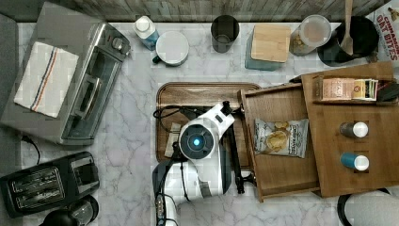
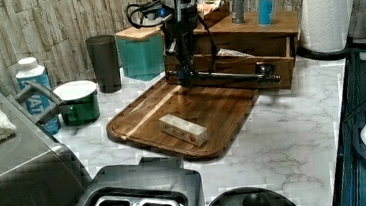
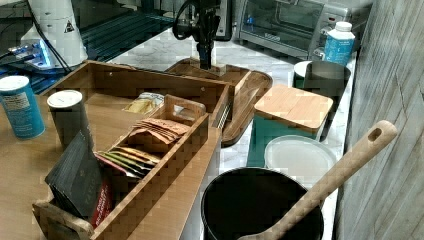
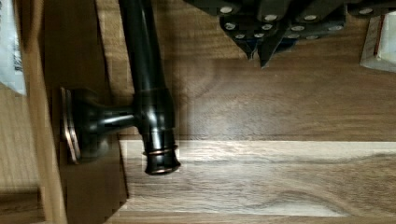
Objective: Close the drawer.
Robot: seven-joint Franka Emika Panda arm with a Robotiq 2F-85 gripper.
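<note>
the drawer [image 1: 277, 169] is seen pulled well out of the wooden organizer [image 1: 362, 183], on the top view's right, with its front panel reaching over the edge of a darker round-cornered tray [image 1: 188, 94] that lies on the marble counter [image 1: 131, 94]. a snack bag [image 1: 281, 137] is lain flat inside the drawer. a dark bar handle [image 2: 229, 77] is mounted across the drawer front, and one end of it with its round mount is shown close up in the wrist view [image 4: 149, 116]. the gripper [image 2: 184, 75] is held upright just in front of the drawer face, near the handle's end on the left view's left, above the tray; in the wrist view its fingertips [image 4: 261, 51] are seen drawn close together with nothing between them, beside the bar and not around it. whether the handle is touched cannot be told. a small pale box [image 2: 183, 129] is rested on the tray, apart from the gripper. two capped bottles [image 1: 354, 129] are stood on the organizer top, and a compartment of packets [image 1: 348, 89] is set behind them. a toaster oven [image 1: 80, 89] and a toaster [image 1: 47, 183] are placed on the top view's left.
</note>
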